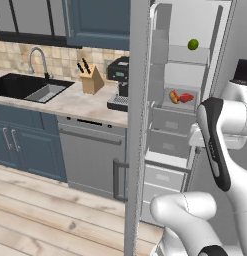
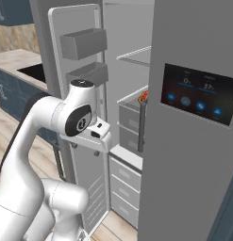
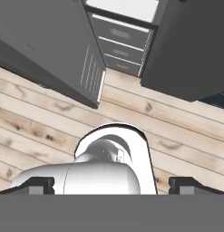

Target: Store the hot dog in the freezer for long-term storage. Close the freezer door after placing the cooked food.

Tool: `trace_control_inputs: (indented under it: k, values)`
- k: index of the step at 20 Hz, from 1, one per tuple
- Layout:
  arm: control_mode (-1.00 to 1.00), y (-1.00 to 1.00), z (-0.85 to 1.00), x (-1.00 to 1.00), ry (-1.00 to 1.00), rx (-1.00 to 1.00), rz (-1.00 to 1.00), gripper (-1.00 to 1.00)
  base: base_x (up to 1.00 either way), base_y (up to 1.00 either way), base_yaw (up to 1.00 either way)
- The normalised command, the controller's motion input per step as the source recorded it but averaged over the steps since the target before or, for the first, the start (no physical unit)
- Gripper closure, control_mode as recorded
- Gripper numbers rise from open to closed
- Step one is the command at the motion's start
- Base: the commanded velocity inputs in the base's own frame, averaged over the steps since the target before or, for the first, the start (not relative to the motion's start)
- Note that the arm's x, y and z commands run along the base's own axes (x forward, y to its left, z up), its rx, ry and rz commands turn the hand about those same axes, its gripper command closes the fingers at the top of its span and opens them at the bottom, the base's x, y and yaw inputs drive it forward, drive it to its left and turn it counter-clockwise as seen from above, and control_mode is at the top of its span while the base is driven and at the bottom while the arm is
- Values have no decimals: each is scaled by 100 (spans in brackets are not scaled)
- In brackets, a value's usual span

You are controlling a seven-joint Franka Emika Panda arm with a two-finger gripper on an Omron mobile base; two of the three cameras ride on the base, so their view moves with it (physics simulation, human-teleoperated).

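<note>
Gripper (image 3: 112, 186): spread wide, empty, aimed straight down at the plank floor (image 3: 50, 122), hung low in front of the open unit.

Nearest, just up and to one side of the fingertips (image 3: 41, 185) in the hand view: freezer door (image 3: 45, 45), swung fully out, inner bins facing the compartment. Likely heavy but free on its hinge, rigid steel, smooth and a bit slippery under the pads. Best taken by the long vertical handle (image 1: 116, 180) on the outer face, or simply pushed flat on that face close to the free edge, far from the hinge, for leverage.

Beyond that, ahead of the hand: freezer (image 1: 167, 150), white drawers low, shelves above.

Farther and well above the gripper: hot dog (image 1: 173, 96), resting on a middle shelf, touching or just beside a red lumpy item (image 1: 186, 97). Looks stored already, so probably no need to lift it again. If regripped: light, soft bun, easily squashed, sausage apt to slide out; gentle pinch across the bun's sides at mid-length.

Farthest, higher again: small green fruit (image 1: 193, 44) on an upper shelf. Off to the other side, door with dark display panel (image 2: 198, 94), shut.
</note>
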Motion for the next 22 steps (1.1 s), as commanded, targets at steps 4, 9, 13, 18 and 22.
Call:
trace_control_inputs:
  k: [4, 9, 13, 18, 22]
  values:
    - [-100, 0, 0, 0, 0, 0, 0, -100, 0, 0, 0]
    - [-100, 0, 0, 0, 0, 0, 0, -100, 0, 0, 0]
    - [-100, 1, 0, 0, 0, 0, 0, -100, 0, 0, 0]
    - [100, 3, -4, -7, -1, 0, -5, -100, -13, 0, -10]
    - [100, 0, 0, 0, 0, 0, 0, -100, -43, 1, -33]
